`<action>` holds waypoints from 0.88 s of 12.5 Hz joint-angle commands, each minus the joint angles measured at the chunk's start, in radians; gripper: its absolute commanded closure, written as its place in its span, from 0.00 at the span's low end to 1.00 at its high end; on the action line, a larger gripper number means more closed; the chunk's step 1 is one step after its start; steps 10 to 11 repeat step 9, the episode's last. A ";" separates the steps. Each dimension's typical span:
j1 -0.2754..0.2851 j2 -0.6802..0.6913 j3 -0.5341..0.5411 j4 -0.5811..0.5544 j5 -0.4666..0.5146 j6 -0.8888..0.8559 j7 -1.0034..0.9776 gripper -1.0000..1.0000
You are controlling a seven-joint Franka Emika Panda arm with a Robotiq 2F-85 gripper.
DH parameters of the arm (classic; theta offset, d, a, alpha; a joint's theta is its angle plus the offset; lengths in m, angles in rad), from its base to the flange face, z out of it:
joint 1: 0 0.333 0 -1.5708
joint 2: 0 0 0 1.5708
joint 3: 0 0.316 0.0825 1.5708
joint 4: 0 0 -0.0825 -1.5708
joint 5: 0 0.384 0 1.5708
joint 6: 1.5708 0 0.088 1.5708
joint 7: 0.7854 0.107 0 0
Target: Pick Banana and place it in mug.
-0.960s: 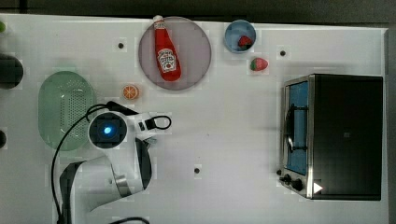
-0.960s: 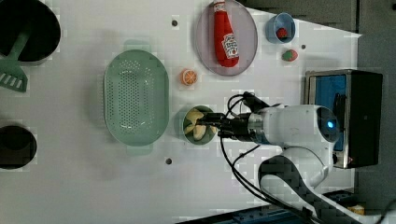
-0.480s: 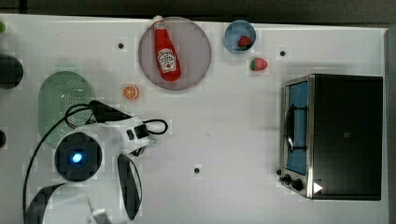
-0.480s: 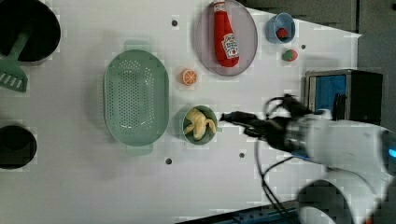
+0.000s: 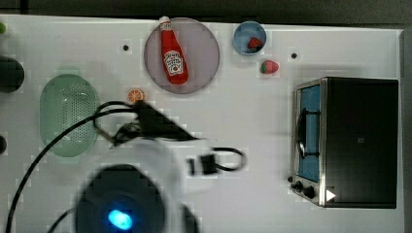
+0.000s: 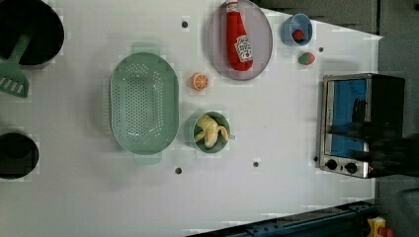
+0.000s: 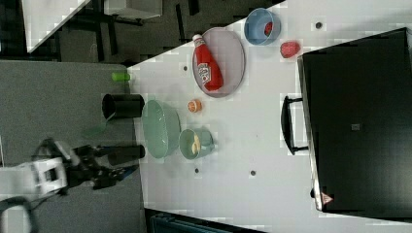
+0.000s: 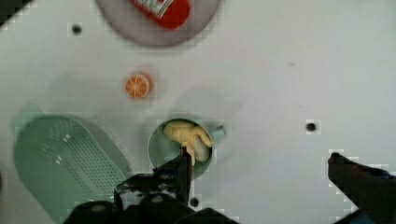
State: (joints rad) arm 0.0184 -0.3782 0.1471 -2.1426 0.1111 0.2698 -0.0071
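The pale-yellow banana (image 6: 211,132) lies inside the teal mug (image 6: 194,134), which stands just to the left view's right of the colander. The right view has the banana (image 7: 196,144) in the mug (image 7: 206,141) too. In the wrist view my gripper (image 8: 258,155) hangs high above the table, open, with nothing between its fingers. One dark finger (image 8: 185,164) overlaps the mug (image 8: 156,148) and banana (image 8: 186,134); the other finger (image 8: 357,175) is far to the side. My arm (image 5: 131,194) looms large and blurred in the top view, covering the mug.
A pale-green colander (image 6: 143,103) and an orange slice (image 6: 199,81) sit near the mug. Further off are a ketchup bottle (image 6: 238,37) on a grey plate (image 6: 262,52), a blue bowl (image 6: 299,29), a strawberry (image 6: 306,58), a toaster oven (image 6: 356,123) and black pots (image 6: 29,29).
The gripper has drawn away from the mug and risen towards the top camera, leaving the banana in the mug. In the left view the arm has slid to the right.
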 commanded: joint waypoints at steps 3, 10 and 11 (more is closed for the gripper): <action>-0.010 -0.004 -0.175 0.113 -0.122 -0.111 -0.024 0.00; -0.009 0.001 -0.193 0.127 -0.150 -0.189 0.044 0.00; -0.009 0.001 -0.193 0.127 -0.150 -0.189 0.044 0.00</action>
